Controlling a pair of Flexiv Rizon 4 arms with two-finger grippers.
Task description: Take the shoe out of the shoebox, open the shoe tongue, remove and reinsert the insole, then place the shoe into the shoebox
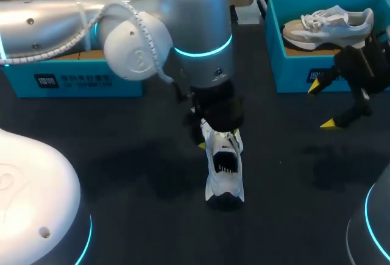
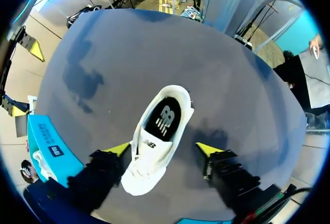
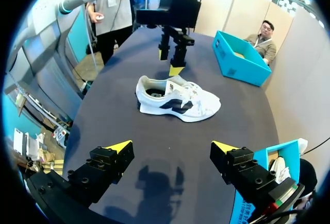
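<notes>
A white shoe [image 1: 224,170] stands on the dark table, its black insole [image 2: 164,117] showing in the opening. My left gripper [image 1: 218,138] hangs straight above the shoe's laced front, open, with a yellow tip on either side and a small gap to each. From the left wrist the shoe [image 2: 157,147] lies between the spread fingers of the left gripper [image 2: 162,149]. My right gripper [image 1: 323,105] is open and empty in front of the teal shoebox [image 1: 292,70], which holds a second grey-white shoe [image 1: 329,26]. In the right wrist view the shoe [image 3: 178,99] lies ahead of the right gripper [image 3: 172,147].
A second teal box [image 1: 73,79] sits at the back left behind my left arm. The right shoebox [image 3: 270,170] lies close beside my right gripper. Dark tabletop [image 1: 122,167] lies open around the shoe.
</notes>
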